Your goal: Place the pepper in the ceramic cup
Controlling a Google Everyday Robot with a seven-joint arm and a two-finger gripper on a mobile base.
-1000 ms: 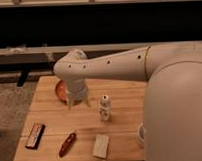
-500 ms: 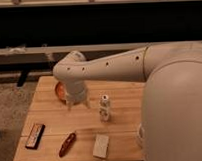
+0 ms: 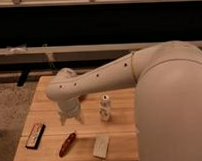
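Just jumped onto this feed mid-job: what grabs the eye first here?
The big white arm dominates, stretching from the right over the wooden table, its gripper hanging above the table's left-middle. Toward the front edge lies the dark red pepper, between a black-and-red device on its left in the picture and a pale flat block on its right; a white bottle stands upright right of the gripper. The ceramic cup is not visible.

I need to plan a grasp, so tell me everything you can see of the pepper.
The pepper is small, slim and dark red, tapering to a point. It lies flat on the wooden table near its front edge, slanted. Nothing touches it: the black-and-red device lies apart toward the picture's left, a pale flat packet toward the right. The gripper hangs just behind it, apart.
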